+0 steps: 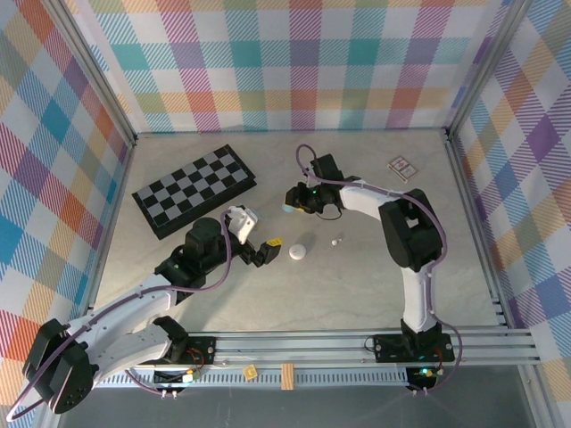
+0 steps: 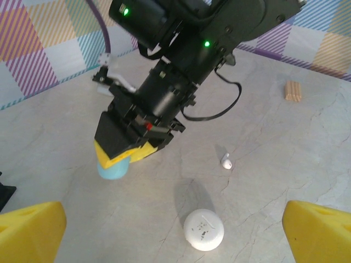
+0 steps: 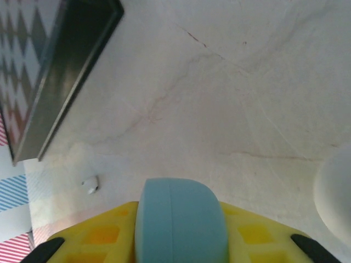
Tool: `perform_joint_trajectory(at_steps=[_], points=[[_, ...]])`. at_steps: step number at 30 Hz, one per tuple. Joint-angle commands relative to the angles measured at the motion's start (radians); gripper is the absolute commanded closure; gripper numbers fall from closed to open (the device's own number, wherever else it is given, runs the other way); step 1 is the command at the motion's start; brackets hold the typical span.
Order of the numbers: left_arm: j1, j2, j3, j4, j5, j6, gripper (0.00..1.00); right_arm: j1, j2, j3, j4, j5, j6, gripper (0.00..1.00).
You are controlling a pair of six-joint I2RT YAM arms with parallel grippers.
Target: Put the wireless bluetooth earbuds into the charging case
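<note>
The left arm's fingers stand released and spread wide, their yellow tips at the two lower corners of the left wrist view with nothing between them. Just ahead of them, on the pale marbled worktop, lies a round white charging case, closed and free of both arms. A single white earbud lies on the worktop a little beyond that case, apart from it and untouched; from above it shows as a tiny speck to the right of the white case.

The right arm's fingers are clenched on a pale blue charging case, which sits closed between the yellow pads and pokes out past their tips. It hangs low at the worktop; whether it touches the surface I cannot tell. In the right wrist view a small white earbud lies near the lower left, and I cannot tell whether it is the same one.

A folded chessboard lies to the left of the right arm's fingers. A small wooden block lies well apart from the earbud.
</note>
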Motion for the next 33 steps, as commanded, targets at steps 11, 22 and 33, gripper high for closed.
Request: perform_joint_trajectory(at_steps=[11, 22, 33], points=[[-0.006, -0.007, 0.019, -0.053, -0.061, -0.022, 0.0, 0.011, -0.004, 0.057, -0.139, 0.112, -0.135, 0.42], [-0.02, 0.258, 0.24, -0.33, -0.169, -0.187, 0.0, -0.025, -0.491, -0.416, 0.002, 0.337, -0.146, 0.21], [-0.156, 0.804, 0.819, -0.929, -0.209, -0.491, 0.0, -0.1, -0.931, -0.724, -0.125, 0.531, -0.158, 0.22]])
